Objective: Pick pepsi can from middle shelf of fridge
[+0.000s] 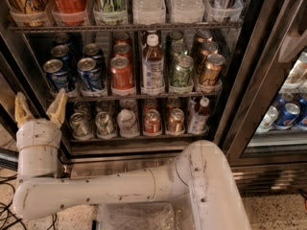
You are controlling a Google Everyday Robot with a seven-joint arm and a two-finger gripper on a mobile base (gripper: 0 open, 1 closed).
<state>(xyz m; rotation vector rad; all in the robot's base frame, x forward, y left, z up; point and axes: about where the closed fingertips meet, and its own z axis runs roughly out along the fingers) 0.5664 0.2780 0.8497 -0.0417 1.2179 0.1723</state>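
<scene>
Several blue pepsi cans stand in two lanes at the left of the middle shelf (144, 97); the front ones are the left can (56, 74) and its neighbour (91, 74). The fridge (240, 99) stands open in front of me. My gripper (40, 102) is open and empty, fingers pointing up, at the fridge's left edge. It is below and to the left of the front pepsi cans, about level with the shelf edge, and touches nothing.
On the middle shelf to the right stand red cans (122, 74), a bottle (152, 66), green cans (182, 72) and gold cans (211, 71). The lower shelf holds cans (152, 121) and a small bottle (199, 116). A second cooler (288, 114) is on the right. My arm (120, 186) crosses the bottom.
</scene>
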